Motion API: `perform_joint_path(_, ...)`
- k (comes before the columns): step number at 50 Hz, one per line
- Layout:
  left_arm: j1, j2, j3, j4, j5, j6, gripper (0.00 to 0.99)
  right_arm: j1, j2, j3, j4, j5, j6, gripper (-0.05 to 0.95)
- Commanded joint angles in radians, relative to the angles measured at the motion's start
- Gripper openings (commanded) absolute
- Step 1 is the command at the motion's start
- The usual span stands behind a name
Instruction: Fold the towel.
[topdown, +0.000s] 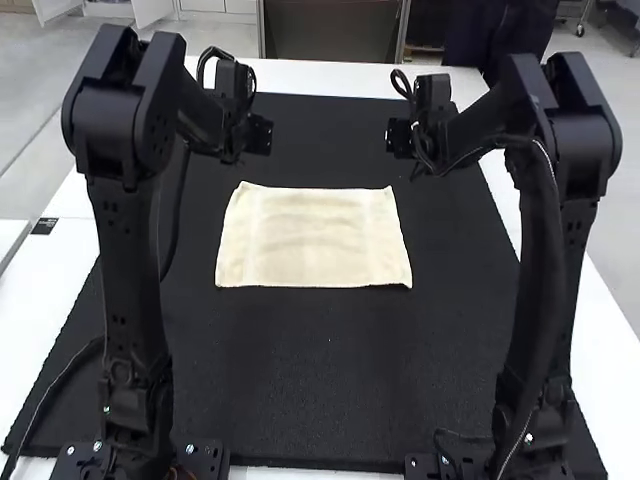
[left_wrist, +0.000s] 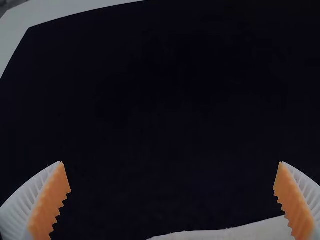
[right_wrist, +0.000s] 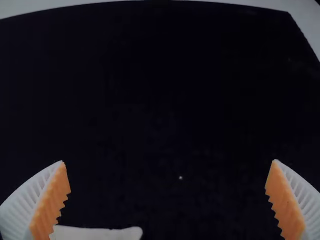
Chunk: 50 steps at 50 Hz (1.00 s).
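towel (topdown: 313, 240) lay spread between two open grippers

the cream towel lay flat near the middle of the black mat (topdown: 300, 380), its long sides running left to right. from where i stood it made a fairly neat oblong, the corners drawn out a little. faint creases crossed its middle, and a soft line ran down close to each short end. i couldn't tell whether it was one layer or more.

just past its far left corner hung the left gripper (topdown: 258, 136), apart from the cloth and over the mat. the left wrist view gave its white ribbed fingers, the orange pads (left_wrist: 50, 202) spread wide with only air between them. a pale edge of the towel showed close by one finger.

past the far right corner hung the right gripper (topdown: 400, 138), much the same way. its orange pads (right_wrist: 51, 200) stood wide apart in the right wrist view, holding nothing, with a corner of the towel showing near one of them. a tiny white speck (right_wrist: 180, 178) sat on the mat there.

farther out, the left arm (topdown: 130, 270) and the right arm (topdown: 545, 270) stood on either side of the towel, dark cables looping along them. under it all was the white table (topdown: 330, 76), its border showing around the mat.
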<state>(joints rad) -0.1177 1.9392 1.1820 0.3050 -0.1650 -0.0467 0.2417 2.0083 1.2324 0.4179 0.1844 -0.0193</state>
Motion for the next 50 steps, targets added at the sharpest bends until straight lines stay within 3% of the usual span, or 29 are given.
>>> perform_joint_path(1,0.003,0.009,0.036,0.005,-0.010,-0.007,0.961,-0.001,0.004,0.042,0.009,0.017,-0.002,0.91)
perform_joint_path(24,0.030,0.020,0.039,0.026,-0.013,-0.016,0.961,-0.013,0.043,0.049,0.013,0.013,-0.010,0.91)
perform_joint_path(50,0.030,0.075,0.062,0.043,-0.010,-0.018,0.961,-0.018,0.056,0.050,0.012,0.026,-0.008,0.91)
